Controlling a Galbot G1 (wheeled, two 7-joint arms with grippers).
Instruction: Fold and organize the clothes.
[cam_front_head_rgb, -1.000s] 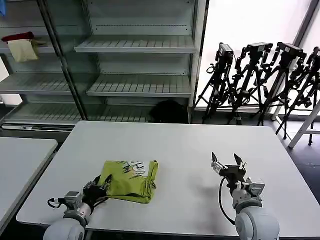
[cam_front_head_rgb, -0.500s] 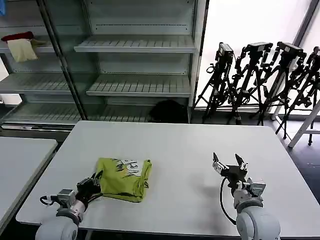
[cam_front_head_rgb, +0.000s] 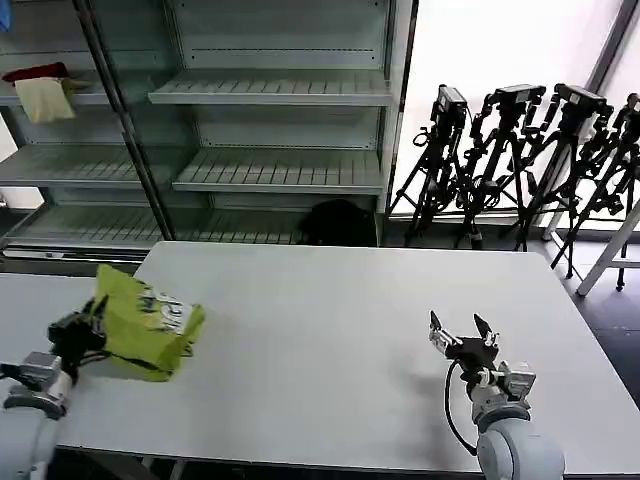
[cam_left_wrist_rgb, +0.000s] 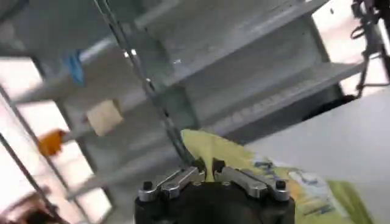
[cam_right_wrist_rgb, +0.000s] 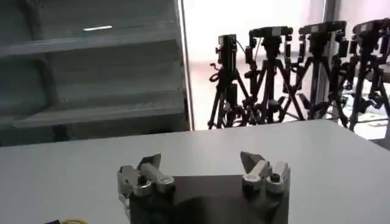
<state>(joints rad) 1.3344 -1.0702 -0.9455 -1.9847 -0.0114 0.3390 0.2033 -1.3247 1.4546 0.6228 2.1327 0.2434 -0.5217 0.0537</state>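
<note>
Both my arms were raised above the table: my left gripper (cam_front_head_rgb: 92, 322) pinched the folded T-shirt (cam_front_head_rgb: 148, 320) at the table's (cam_front_head_rgb: 330, 350) left edge, my right gripper (cam_front_head_rgb: 462, 336) spread wide over bare tabletop.

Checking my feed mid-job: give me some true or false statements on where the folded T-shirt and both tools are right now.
1. The left tool is shut on the folded T-shirt. True.
2. The T-shirt lies flat at the middle of the table. False: it is held by one edge at the table's left edge, tilted.
3. The right tool is open and holds nothing. True.
4. The right tool is touching the T-shirt. False: it sits far off over the table's right side.
5. The T-shirt's printed graphic faces up. True.
6. A red cloth lies on the table. False: it sits on an upper shelf at the back left, with a cream cloth.
</note>
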